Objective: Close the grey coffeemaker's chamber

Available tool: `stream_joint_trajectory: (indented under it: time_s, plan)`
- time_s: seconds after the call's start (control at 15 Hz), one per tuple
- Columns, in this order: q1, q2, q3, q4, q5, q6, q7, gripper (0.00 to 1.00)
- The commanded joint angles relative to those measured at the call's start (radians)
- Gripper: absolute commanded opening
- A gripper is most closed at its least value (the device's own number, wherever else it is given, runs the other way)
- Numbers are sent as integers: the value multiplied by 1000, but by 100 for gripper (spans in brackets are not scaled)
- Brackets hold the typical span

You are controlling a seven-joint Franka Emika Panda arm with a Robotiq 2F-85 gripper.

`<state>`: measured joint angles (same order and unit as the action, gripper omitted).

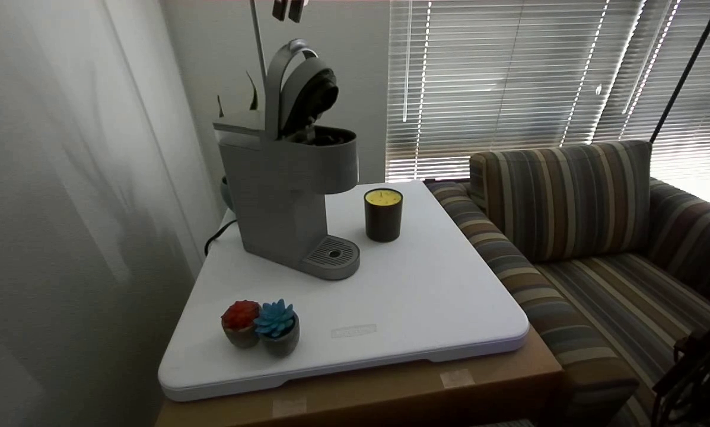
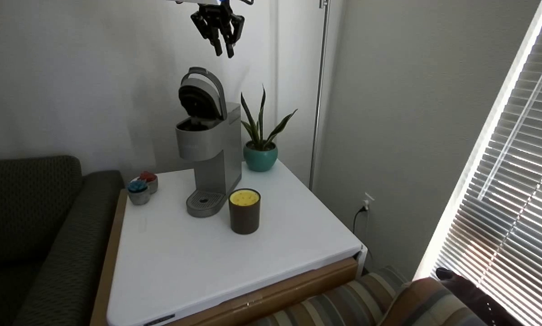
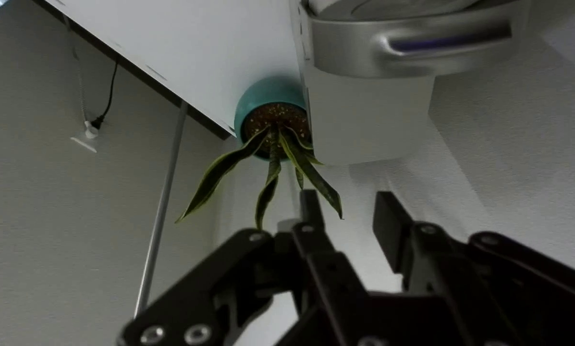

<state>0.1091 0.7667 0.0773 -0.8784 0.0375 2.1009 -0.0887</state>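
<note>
– which step is in hand?
– the approach, i'd judge: the chamber [image 2: 200, 99] tilts open atop the grey coffeemaker [image 1: 277, 193].
– and the gripper [image 2: 224, 54]?
– above the coffeemaker, apart from it, its fingers [image 3: 312, 211] parted, holding nothing.
– next?
– probably lower behind the chamber, then press it forward and down onto the coffeemaker until it seats.

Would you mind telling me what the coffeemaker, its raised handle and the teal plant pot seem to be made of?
Coffeemaker: probably matte grey plastic, given its even, dull surface. Handle: metal or metallic-painted plastic; silvery highlights in the wrist view leave both open. Teal plant pot: perhaps ceramic, smooth and evenly coloured, though possibly plastic.
</note>
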Motion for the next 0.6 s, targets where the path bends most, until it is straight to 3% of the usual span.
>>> stream_joint_trajectory:
  time_s: [0.0,0.53]
  plan:
    - [7,72,6,123,-2,-73,-26,4]
    - [33,84,-3,201,-14,-302,-17,0]
